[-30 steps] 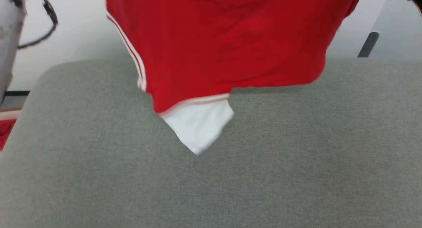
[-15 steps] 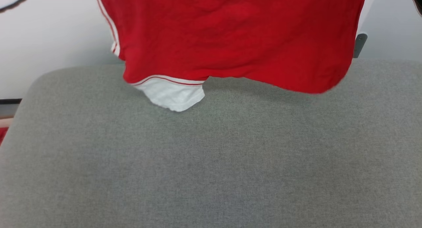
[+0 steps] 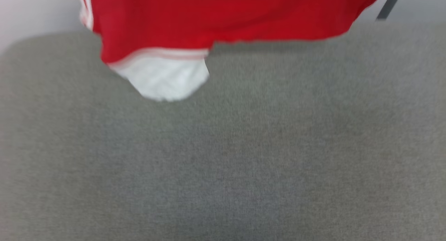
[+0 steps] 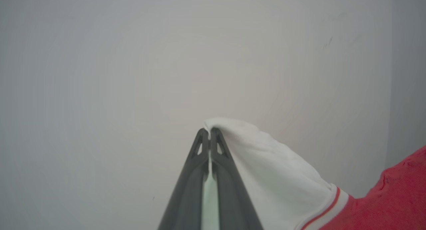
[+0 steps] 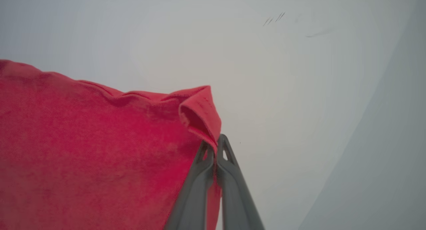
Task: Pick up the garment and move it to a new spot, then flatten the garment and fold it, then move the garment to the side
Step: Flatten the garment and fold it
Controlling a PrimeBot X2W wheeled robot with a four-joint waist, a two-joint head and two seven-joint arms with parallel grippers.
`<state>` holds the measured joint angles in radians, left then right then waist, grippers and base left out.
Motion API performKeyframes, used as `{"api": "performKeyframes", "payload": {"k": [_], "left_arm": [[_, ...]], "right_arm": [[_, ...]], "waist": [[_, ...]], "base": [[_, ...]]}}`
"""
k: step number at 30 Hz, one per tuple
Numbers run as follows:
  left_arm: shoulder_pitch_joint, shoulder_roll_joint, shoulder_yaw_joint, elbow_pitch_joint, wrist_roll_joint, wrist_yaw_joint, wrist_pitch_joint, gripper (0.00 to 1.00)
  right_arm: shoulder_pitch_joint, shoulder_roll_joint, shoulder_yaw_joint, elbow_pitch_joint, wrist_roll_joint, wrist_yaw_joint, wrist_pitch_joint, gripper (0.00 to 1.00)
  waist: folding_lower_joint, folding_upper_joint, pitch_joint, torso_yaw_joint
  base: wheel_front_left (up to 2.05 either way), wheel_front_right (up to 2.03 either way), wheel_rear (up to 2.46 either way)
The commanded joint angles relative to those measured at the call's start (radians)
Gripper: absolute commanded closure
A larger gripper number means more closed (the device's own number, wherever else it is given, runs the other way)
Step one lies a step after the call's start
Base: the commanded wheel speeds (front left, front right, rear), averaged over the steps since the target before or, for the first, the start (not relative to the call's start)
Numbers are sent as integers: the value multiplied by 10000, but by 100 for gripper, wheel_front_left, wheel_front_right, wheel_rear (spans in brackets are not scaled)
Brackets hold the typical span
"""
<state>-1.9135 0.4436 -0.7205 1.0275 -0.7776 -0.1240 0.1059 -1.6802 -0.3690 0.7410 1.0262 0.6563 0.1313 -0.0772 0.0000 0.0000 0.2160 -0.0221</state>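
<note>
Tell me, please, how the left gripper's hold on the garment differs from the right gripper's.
The left gripper pinches a white sleeve section; the right gripper pinches a red stitched edge. In the left wrist view the cloth falls away to the right of the fingers; in the right wrist view it spreads to the left. Both are shut on the garment, which hangs over the grey padded surface.

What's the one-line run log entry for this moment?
state: garment held up over grey surface | left gripper: shut on white sleeve | right gripper: shut on red edge | flatten: not yet
</note>
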Motion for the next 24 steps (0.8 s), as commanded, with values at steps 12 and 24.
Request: {"api": "performKeyframes", "payload": {"k": [12, 24], "left_arm": [[-2424, 9, -146, 513, 687, -52, -1501, 100], [-3977, -314, -185, 907, 861, -66, -3254, 100]], "right_arm": [[-1547, 128, -959, 656, -1268, -12, -1809, 100], [-1241, 181, -3955, -1137, -4197, -12, -1883, 100]], "waist": [[0, 0, 4138, -374], [0, 0, 6536, 166]], "base": [[0, 0, 0], [0, 0, 0]]}}
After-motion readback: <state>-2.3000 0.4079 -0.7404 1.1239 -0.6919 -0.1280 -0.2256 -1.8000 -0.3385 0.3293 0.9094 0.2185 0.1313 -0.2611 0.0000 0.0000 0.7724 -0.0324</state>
